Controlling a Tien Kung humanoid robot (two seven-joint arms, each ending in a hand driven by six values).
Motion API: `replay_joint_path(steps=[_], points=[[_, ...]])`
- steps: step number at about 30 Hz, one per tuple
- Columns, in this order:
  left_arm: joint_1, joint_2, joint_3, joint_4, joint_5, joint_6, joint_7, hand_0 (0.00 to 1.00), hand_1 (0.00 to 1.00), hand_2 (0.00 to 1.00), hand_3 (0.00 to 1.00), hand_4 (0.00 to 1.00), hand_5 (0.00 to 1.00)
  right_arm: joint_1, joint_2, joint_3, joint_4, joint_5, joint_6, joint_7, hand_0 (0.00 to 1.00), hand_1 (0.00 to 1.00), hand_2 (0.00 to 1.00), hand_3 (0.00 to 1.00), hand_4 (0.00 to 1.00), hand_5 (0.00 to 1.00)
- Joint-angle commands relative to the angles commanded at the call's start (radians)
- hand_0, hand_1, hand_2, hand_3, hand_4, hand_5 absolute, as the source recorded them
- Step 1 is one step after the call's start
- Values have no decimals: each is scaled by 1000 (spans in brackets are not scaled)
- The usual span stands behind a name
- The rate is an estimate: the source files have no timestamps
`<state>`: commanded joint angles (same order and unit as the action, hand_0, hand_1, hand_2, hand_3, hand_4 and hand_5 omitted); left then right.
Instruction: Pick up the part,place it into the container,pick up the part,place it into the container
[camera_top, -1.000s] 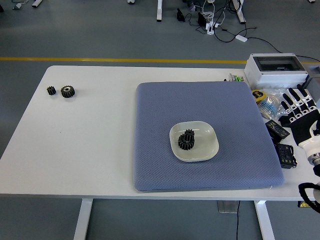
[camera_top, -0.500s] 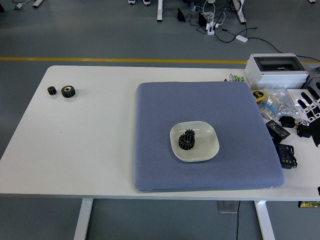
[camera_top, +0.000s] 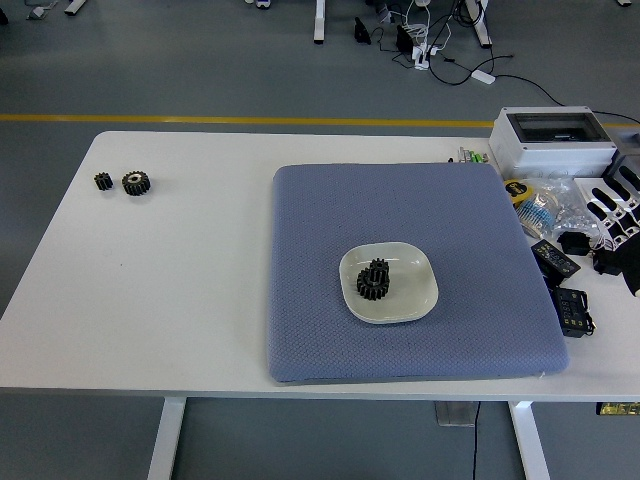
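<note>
Two black gears (camera_top: 374, 280) lie together in the shallow white dish (camera_top: 410, 300), one leaning against the other just left of its centre, so by the look of it both placements are done. The dish sits on a blue-grey mat (camera_top: 320, 230) covering the right half of the white tabletop (camera_top: 180, 280). Two more gears, a small gear (camera_top: 102, 181) and a larger gear (camera_top: 135, 182) just beside it, rest well apart from the dish near the far left corner. The right hand (camera_top: 620, 215) shows only at the right edge, its black-tipped fingers (camera_top: 605, 208) spread and holding nothing, above a clutter of small items (camera_top: 560, 265) beside the mat, in front of a grey box (camera_top: 553, 140). The left hand is out of view. The likeliest trouble from here is that hand brushing the loose clutter and knocking pieces off the tabletop's edge; a lesser risk is that the leaning gear tips or rolls if the mat is jolted.
</note>
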<state>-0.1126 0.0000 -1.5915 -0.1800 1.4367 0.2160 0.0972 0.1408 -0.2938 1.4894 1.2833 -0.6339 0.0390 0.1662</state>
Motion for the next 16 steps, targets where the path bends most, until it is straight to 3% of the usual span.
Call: replay_joint_path(steps=[16], points=[[0,0,-6,0,6,0,1,687,672,675,569,664,614,4,0,-2,-1,6,-1,4,870,795,822,826,998,998]])
